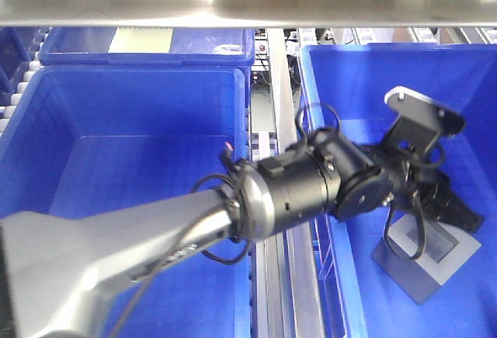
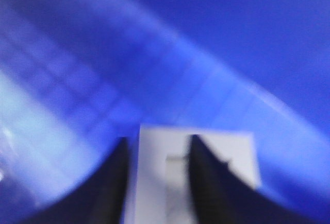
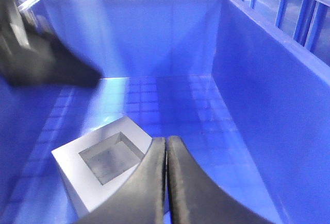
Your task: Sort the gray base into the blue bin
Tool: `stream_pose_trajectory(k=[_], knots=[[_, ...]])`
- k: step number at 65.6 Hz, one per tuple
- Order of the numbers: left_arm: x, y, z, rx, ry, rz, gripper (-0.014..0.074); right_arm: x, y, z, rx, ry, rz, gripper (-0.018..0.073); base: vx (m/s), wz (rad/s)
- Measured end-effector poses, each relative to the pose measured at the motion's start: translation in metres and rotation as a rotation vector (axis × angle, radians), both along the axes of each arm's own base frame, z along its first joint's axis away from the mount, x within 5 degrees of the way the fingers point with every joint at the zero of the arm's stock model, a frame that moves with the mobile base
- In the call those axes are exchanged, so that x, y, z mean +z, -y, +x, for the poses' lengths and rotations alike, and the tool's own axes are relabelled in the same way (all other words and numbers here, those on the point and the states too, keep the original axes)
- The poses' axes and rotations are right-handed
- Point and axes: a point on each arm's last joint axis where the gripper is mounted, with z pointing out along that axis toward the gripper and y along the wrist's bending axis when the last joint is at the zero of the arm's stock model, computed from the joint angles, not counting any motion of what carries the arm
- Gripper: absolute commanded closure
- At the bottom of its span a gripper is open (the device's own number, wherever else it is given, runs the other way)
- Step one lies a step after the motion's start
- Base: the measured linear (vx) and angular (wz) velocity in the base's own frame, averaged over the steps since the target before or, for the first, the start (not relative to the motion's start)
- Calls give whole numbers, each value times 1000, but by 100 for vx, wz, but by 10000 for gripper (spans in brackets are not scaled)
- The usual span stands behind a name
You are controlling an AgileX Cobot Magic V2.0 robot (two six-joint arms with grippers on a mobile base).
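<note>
The base (image 1: pixel 425 254) sits in the bin (image 1: pixel 335 113), left jaws apart above and clear of it, right jaws together; a lift would leave it there.

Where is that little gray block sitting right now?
The gray base rests on the grid-patterned floor of the blue bin on the right side of the front view, just beneath the left gripper, recess facing up.

Steel shelf edge (image 1: pixel 248 0) across frame top, glare-lit; metal conveyor rail (image 1: pixel 281 120) running down centre; further blue crate (image 1: pixel 147 47) upper left.
</note>
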Motion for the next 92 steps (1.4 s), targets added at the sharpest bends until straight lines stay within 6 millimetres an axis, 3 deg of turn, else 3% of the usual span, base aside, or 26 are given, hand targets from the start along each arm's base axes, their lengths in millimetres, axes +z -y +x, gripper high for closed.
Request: stream_pose_trajectory(k=[7, 19, 34, 50, 68, 92], knots=[[10, -2, -1, -3, 16, -12, 606, 0, 0, 0, 0, 0, 0, 564, 0, 0], [23, -8, -5, -6, 36, -32, 604, 0, 0, 0, 0, 0, 0, 564, 0, 0], [27, -38, -25, -9, 46, -46, 603, 0, 0, 0, 0, 0, 0, 564, 0, 0], [44, -94, -62, -14, 84, -93, 603, 0, 0, 0, 0, 0, 0, 564, 0, 0], [67, -175, -116, -16, 144, -186, 603, 0, 0, 0, 0, 0, 0, 564, 0, 0], [62, -264, -174, -14, 192, -262, 603, 0, 0, 0, 0, 0, 0, 564, 0, 0]])
